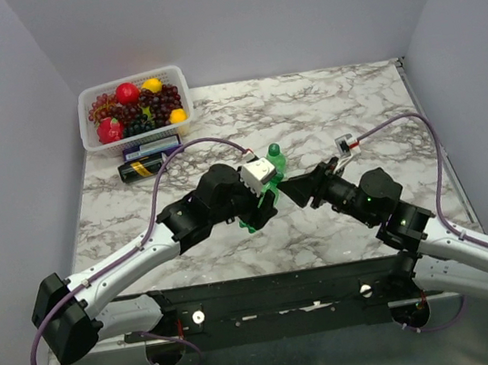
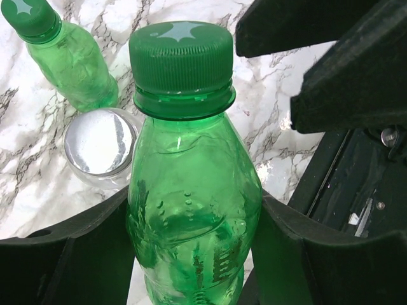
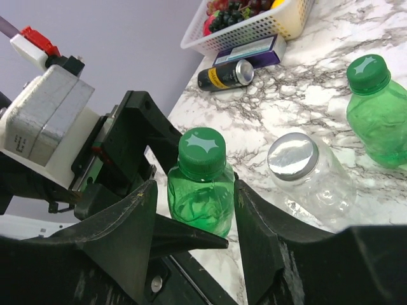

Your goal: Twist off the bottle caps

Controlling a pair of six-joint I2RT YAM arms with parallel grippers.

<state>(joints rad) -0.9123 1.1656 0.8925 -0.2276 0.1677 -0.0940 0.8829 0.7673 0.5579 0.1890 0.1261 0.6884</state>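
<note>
My left gripper (image 2: pixel 194 254) is shut on the body of a translucent green bottle (image 2: pixel 191 190), which carries a dark green cap (image 2: pixel 181 51). My right gripper (image 3: pixel 197 203) is open, with both fingertips just short of this bottle's cap (image 3: pixel 202 149), not gripping. A second green bottle (image 3: pixel 381 121) with a green cap (image 3: pixel 367 73) and a squat clear bottle (image 3: pixel 318 184) with a silvery cap (image 3: pixel 292 155) stand free on the table. In the top view both grippers (image 1: pixel 261 206) (image 1: pixel 291 189) meet mid-table and the free green bottle (image 1: pixel 275 158) shows behind them.
A white basket (image 1: pixel 88 123) of toy fruit stands at the back left. A dark can with a yellow label (image 1: pixel 143 167) lies in front of it beside a flat box (image 1: pixel 151 147). The marble table (image 1: pixel 342 103) ends at walls on three sides.
</note>
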